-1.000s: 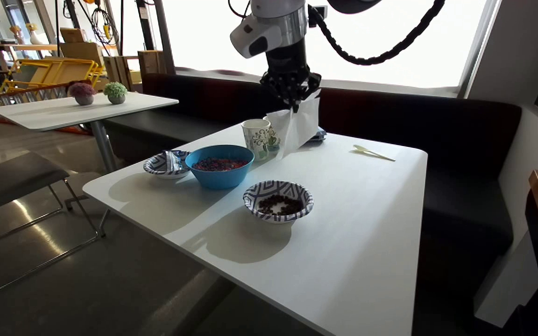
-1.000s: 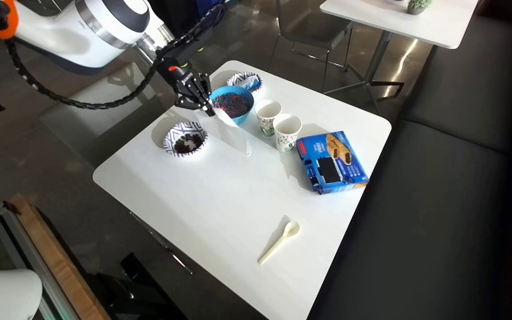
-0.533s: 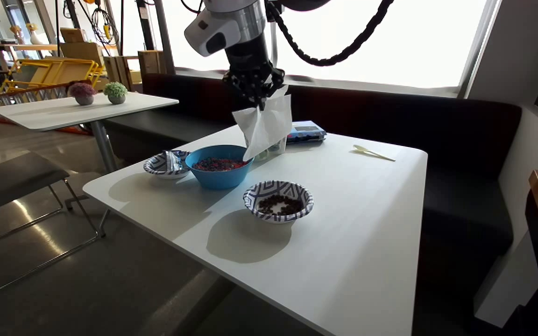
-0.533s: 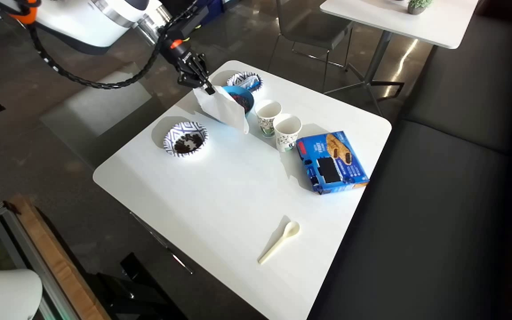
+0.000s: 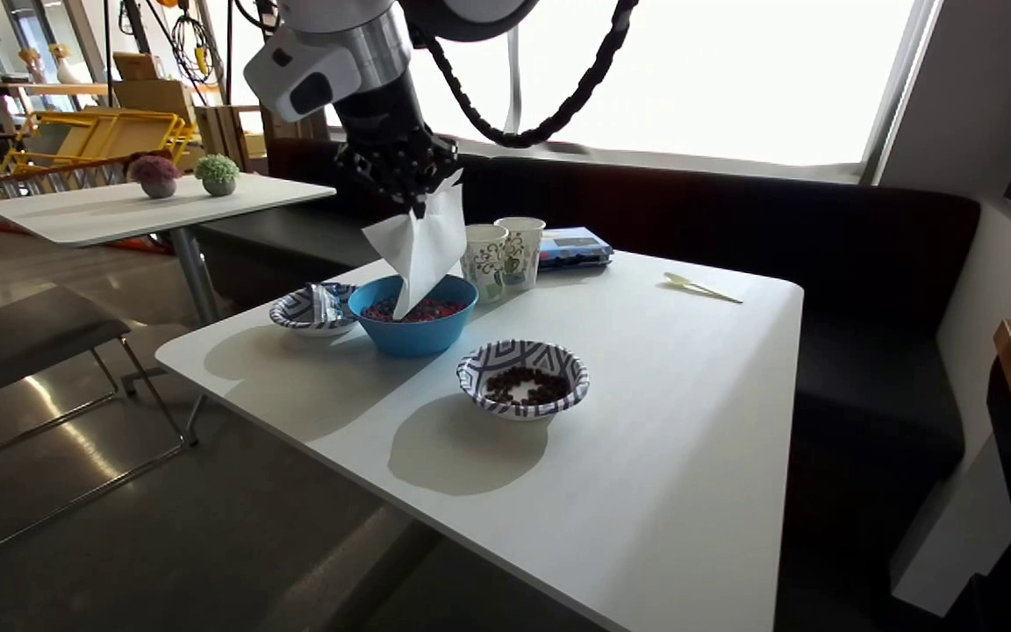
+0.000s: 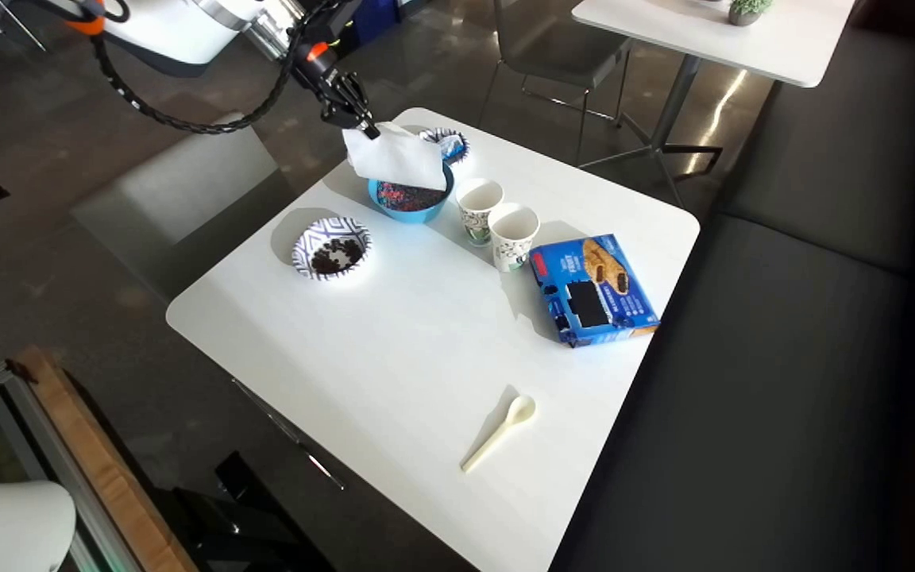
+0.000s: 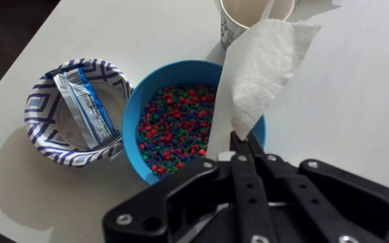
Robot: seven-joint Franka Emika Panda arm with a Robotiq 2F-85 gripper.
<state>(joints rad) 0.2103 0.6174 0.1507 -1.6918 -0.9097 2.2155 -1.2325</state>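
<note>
We see that the gripper (image 7: 243, 139) pinches a white napkin (image 7: 263, 64), which looks thin, creased and folded, with its lower part narrowing to a point, and hangs over the blue bowl (image 5: 418, 339).

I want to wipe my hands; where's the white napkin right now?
In an exterior view, the napkin hangs from the shut pincer over the blue bowl, left of the two paper cups in that picture.
</note>
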